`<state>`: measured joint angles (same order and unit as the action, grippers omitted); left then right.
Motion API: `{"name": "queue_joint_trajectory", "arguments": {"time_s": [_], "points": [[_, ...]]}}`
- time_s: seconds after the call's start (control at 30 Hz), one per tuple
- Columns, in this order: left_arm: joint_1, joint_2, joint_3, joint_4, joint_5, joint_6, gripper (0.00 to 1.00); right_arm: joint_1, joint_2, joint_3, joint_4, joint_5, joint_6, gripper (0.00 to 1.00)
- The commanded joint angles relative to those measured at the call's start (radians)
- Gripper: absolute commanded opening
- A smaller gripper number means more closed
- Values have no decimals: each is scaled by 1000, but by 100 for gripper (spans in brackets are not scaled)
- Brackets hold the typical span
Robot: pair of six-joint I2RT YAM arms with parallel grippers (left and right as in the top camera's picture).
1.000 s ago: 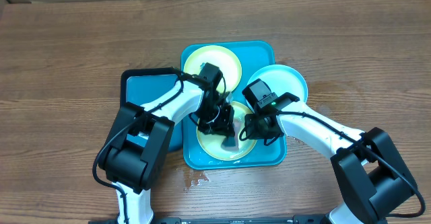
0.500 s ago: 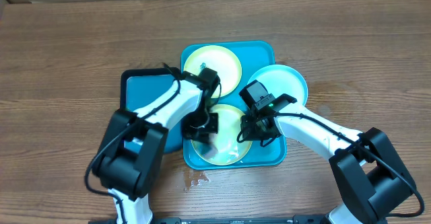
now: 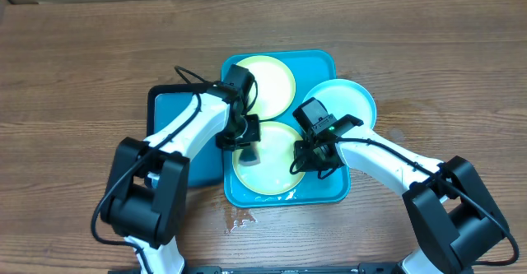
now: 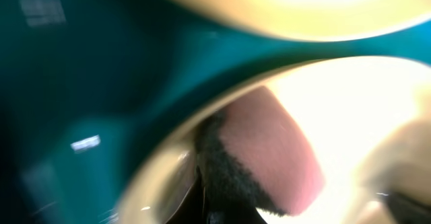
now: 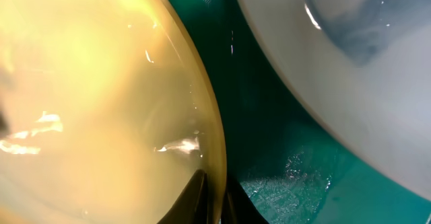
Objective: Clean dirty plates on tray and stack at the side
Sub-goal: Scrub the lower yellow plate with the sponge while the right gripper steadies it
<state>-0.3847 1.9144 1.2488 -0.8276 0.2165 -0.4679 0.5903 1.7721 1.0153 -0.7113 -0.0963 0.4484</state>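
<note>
1. On the counter [image 3: 82,60], the tray [image 3: 328,190] is set at centre, with a smaller black-rimmed tray [image 3: 174,113] just beside its left side.
2. Far plate [image 3: 268,78], yellow-green rimmed: laid flat in the tray's far half, with no smears seen on it.
3. Near plate [image 3: 276,175], yellow-green rimmed: laid in the tray's near half, its surface seen wet and glossy in the right wrist view.
4. Blue plate [image 3: 350,105], light blue rimmed: rested over the tray's far-right rim, partly above the counter.
5. Left jaws: closed on a sponge [image 4: 269,153], pink with a dark face, which is held against the near plate's left edge.
6. Right jaws: narrowed on the near plate's right rim, one tip seen on either side of it.
7. Wet patch [image 3: 239,219]: noted on the counter just off the tray's near-left corner.
</note>
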Motion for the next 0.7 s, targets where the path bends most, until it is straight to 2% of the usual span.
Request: {"name": "queue_joint_trajectory", "arguments": {"time_s": [0.0,0.1,0.33,0.53,0.67], "points": [[-54,84,-16,50,230,28,4,-10,22,-12,-16,70,-6,9],[-92,142,-16,81,377,56,4,-10,22,-12,-16,70,-6,9],[-156,151,-16,164,540,92,4,-10,22,-12,-16,70,-6,9],[-148,151,-15,133,511,83,4,-10,22,-12,-16,70,-6,9],[-99,139,-15,48,356,24,4,-10,22,-12,-20,70,-6,8]]}}
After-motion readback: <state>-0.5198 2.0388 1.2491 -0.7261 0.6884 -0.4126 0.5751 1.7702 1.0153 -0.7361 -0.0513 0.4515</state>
